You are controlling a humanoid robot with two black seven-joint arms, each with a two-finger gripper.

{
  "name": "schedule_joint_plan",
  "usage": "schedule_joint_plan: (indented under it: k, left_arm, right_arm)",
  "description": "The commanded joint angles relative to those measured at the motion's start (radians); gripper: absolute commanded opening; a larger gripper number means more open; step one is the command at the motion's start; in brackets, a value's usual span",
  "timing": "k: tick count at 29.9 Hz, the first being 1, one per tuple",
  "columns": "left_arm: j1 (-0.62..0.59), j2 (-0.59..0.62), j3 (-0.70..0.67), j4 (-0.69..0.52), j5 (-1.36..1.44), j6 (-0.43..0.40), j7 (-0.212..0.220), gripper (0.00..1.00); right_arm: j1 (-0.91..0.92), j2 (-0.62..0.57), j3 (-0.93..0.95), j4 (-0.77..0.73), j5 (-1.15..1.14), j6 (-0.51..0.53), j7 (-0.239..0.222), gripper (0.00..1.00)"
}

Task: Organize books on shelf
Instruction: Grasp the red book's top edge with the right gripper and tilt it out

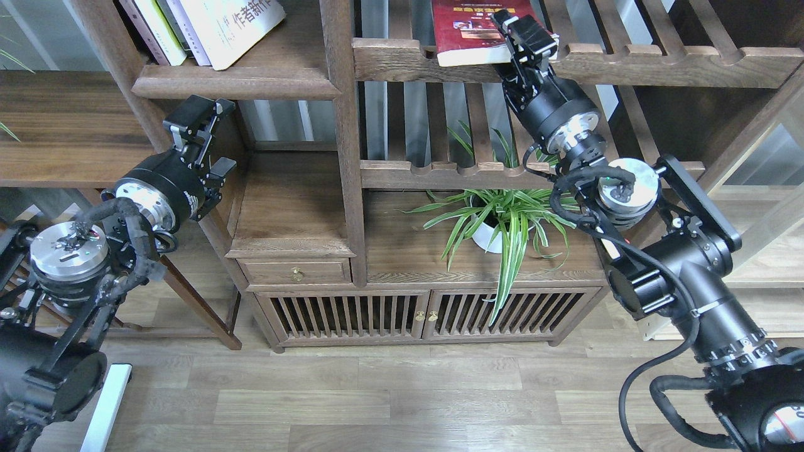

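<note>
Black and two-fingered, the right gripper (524,39) sits in the upper right of centre of the frame, its fingers closed on the lower right corner of the red book (468,28). That book lies flat on a slatted shelf (628,63) with a scalloped front rail, its white page edge hanging slightly over the rail. From the gripper, the right arm runs down to the lower right corner.

Over at the middle left, the left gripper (204,135) hangs in the air with its fingers parted and nothing between them, just in front of the bookcase's side post.

Above it, in the upper left, the flat dark-brown shelf (235,85) carries leaning books: the large white book (235,25) with dark-blue characters tilts to the left against thinner pale volumes (157,28).

Lower down, at centre, a striped green plant (502,220) in a white pot stands on the cabinet top (402,251), above slatted doors (427,314) and the wooden floor (402,402).
</note>
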Motion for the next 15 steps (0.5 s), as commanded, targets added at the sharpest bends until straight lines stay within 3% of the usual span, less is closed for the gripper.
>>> schedule_joint_plan:
  k: [1, 11, 15]
  left_arm:
    - [0.000, -0.004, 0.006, 0.000, -0.001, 0.000, -0.002, 0.98]
    - [-0.001, -0.005, 0.009, 0.000, -0.001, 0.000, 0.001, 0.98]
    - [-0.001, -0.005, 0.009, 0.000, -0.001, 0.000, 0.001, 0.98]
  right_arm:
    - [0.013, -0.001, 0.004, -0.004, 0.000, 0.000, 0.000, 0.76]
    - [0.032, -0.001, 0.003, -0.021, 0.000, 0.000, -0.008, 0.75]
    - [0.033, -0.001, 0.003, -0.027, 0.000, 0.000, -0.008, 0.68]
